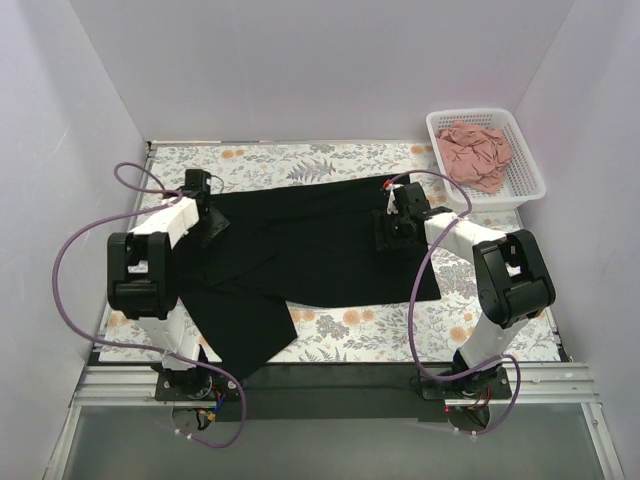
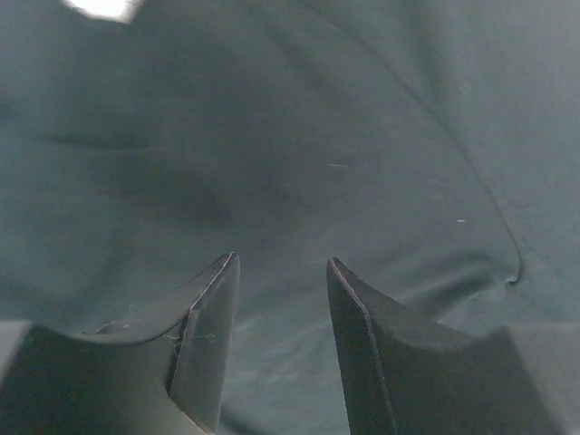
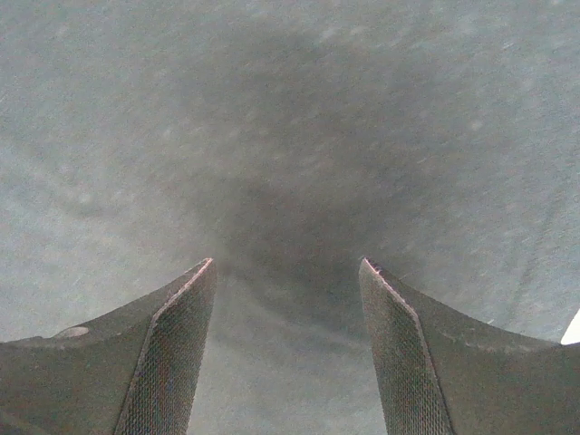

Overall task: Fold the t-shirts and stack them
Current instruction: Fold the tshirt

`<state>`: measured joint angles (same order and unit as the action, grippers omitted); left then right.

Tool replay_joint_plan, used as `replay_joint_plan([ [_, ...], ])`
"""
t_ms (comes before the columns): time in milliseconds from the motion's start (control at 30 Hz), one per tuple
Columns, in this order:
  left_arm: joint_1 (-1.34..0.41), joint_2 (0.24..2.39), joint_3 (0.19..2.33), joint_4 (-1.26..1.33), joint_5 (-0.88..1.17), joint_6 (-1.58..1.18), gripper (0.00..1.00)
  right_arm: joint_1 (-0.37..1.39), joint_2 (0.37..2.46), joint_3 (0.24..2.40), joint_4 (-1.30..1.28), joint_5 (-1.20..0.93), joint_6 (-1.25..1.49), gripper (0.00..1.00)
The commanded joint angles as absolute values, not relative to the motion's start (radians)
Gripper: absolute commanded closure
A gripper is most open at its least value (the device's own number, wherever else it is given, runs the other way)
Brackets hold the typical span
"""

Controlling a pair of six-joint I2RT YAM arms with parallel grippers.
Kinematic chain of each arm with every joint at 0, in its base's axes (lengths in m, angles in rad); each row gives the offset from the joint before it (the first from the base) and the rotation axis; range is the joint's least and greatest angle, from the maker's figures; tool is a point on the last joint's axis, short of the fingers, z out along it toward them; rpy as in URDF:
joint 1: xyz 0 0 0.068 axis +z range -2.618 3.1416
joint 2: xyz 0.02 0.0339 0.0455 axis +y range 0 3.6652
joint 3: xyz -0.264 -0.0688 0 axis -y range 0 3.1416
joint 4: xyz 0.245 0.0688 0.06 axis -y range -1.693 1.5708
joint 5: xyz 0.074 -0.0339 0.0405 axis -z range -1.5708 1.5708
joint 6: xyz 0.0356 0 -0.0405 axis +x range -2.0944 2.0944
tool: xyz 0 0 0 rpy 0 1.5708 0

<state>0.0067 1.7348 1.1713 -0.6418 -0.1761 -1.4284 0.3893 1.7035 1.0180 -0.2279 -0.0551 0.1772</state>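
- Left claw [image 2: 282, 261] is open just above the black t-shirt [image 1: 300, 240], nothing pinched; right claw [image 3: 287, 263] is open too, over the same cloth
- The shirt lies spread and rumpled across the bench [image 1: 350, 325]
- The tips may be touching the fabric; the wrist views are too blurred to tell
- Pinch at the edges, lift both sides evenly
- The white basket [image 1: 532, 172], far right, holds the crumpled pink t-shirt [image 1: 478, 152]

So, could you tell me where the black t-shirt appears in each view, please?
Top external: black t-shirt spread across the middle, left gripper and right gripper over its ends.
Left wrist: fills the picture beyond the left gripper.
Right wrist: fills the picture beyond the right gripper.
Shared landmark: the two open grippers.
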Motion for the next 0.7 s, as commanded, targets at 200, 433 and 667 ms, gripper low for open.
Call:
replay_joint_plan([
  [200, -0.078, 1.945, 1.350, -0.591, -0.144, -1.422, 0.58, 0.338, 1.799, 1.118, -0.192, -0.005, 0.169, 0.29],
  [433, -0.081, 2.097, 1.445, -0.574, -0.132, -1.431, 0.58, 0.284, 1.902, 1.198, -0.186, -0.005, 0.153, 0.29],
  [667, -0.081, 2.230, 1.609, -0.581, -0.101, -1.431, 0.54, 0.224, 2.008, 1.305, -0.187, -0.040, 0.129, 0.29],
])
